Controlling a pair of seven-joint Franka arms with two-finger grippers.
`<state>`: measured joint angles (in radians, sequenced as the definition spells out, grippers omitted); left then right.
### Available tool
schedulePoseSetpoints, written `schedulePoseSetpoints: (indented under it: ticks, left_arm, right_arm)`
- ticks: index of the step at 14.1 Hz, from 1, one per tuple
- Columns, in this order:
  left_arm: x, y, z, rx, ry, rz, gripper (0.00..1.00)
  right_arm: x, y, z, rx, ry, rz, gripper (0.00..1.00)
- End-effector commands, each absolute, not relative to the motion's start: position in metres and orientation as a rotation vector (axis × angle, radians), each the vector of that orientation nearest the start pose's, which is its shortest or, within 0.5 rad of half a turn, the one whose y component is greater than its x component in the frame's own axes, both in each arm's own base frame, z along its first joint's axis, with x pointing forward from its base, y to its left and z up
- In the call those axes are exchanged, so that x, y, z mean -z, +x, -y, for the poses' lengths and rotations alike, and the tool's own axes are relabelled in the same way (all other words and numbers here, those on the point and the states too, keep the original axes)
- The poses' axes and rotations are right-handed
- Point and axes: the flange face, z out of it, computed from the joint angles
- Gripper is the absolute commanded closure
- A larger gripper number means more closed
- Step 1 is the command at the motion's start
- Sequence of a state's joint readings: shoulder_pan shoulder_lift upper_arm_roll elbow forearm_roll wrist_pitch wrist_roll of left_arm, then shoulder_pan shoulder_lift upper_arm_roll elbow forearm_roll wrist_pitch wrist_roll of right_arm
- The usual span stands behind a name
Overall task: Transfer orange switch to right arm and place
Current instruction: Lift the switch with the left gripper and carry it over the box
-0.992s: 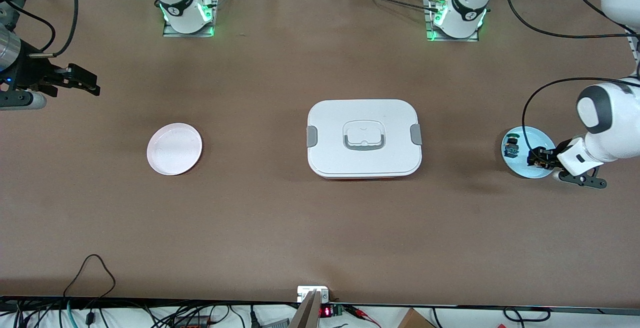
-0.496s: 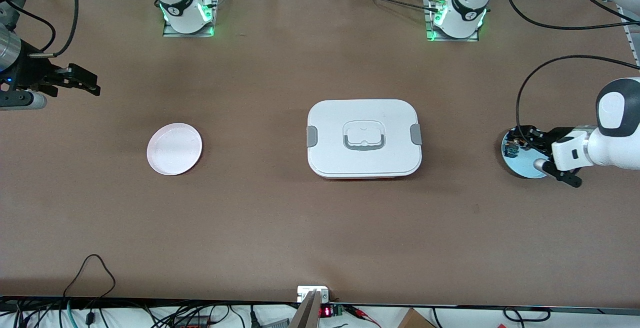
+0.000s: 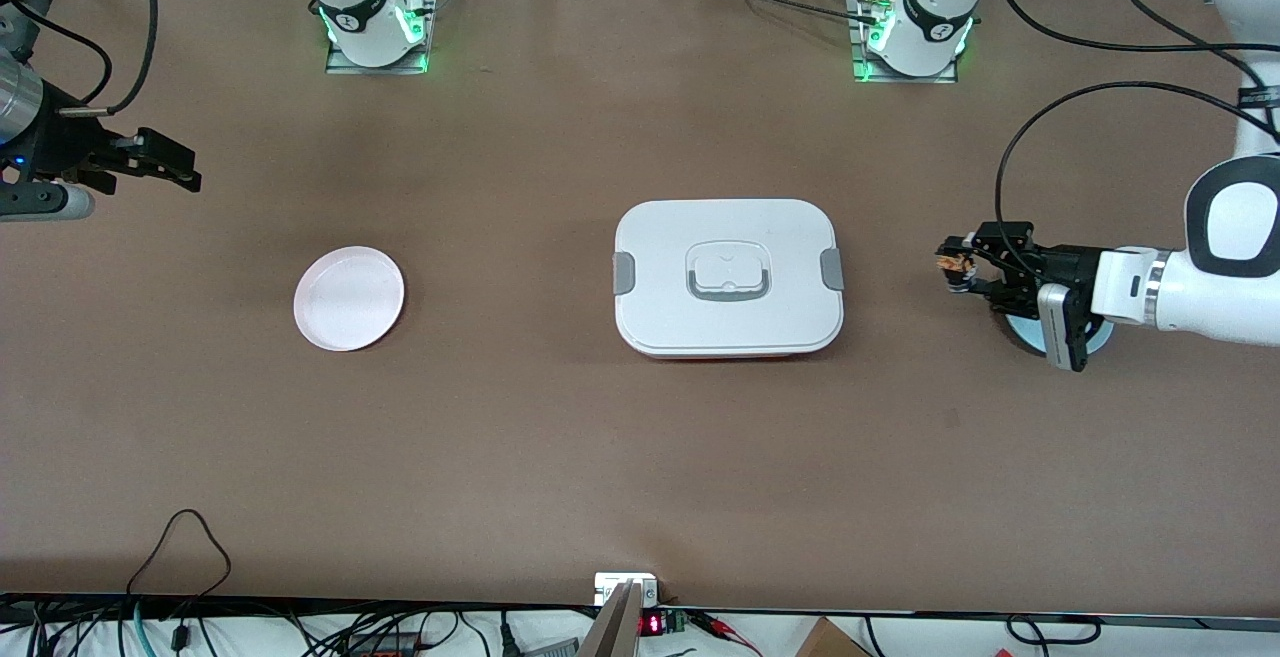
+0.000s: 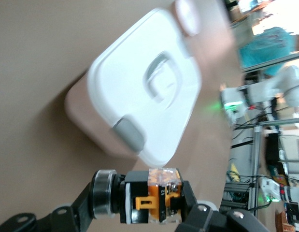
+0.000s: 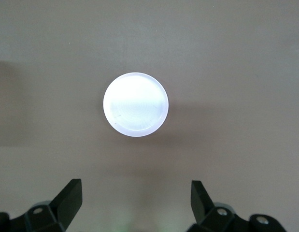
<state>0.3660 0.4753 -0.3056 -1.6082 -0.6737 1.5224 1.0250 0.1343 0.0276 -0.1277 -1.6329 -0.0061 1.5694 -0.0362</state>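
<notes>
My left gripper (image 3: 962,268) is shut on the orange switch (image 3: 952,262), a small black and orange body. It holds it in the air over bare table, between the white lidded box (image 3: 728,277) and the blue plate (image 3: 1016,328). In the left wrist view the switch (image 4: 156,202) sits clamped between the black fingers (image 4: 197,215), with the box (image 4: 149,92) seen past it. My right gripper (image 3: 176,167) is open and empty and waits at the right arm's end of the table. In its wrist view its open gripper (image 5: 135,198) faces the pink plate (image 5: 135,104).
The pink plate (image 3: 349,298) lies toward the right arm's end of the table. The blue plate is mostly hidden under the left hand. The two arm bases (image 3: 375,22) stand at the table's back edge. Cables run along the front edge.
My left gripper has risen off the blue plate with the orange switch and swung toward the white box. The right arm has not moved.
</notes>
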Motion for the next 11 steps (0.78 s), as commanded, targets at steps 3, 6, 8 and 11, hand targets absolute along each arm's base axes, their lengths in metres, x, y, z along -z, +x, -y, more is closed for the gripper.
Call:
schedulePoseSetpoints:
  ticks: [3,6,8,11]
  left_arm:
    - [-0.389,0.628,0.085,-0.314,1.586,1.128,1.00]
    - [-0.415,0.631,0.152,-0.541,1.435,1.245,1.00]
    - [-0.433,0.635,0.195,-0.735,1.381,1.295,1.00]
    - [-0.445,0.628,0.245,-0.892,1.375,1.244,1.00]
  right_arm:
    - [-0.581,0.560,-0.002,-0.157,-3.147,0.051,0.00]
    - [-0.581,0.560,-0.005,-0.159,-3.149,0.078,0.00]
    - [-0.582,0.558,-0.006,-0.161,-3.140,0.113,0.00]
    - [-0.578,0.553,-0.019,-0.230,-3.015,0.124,0.00]
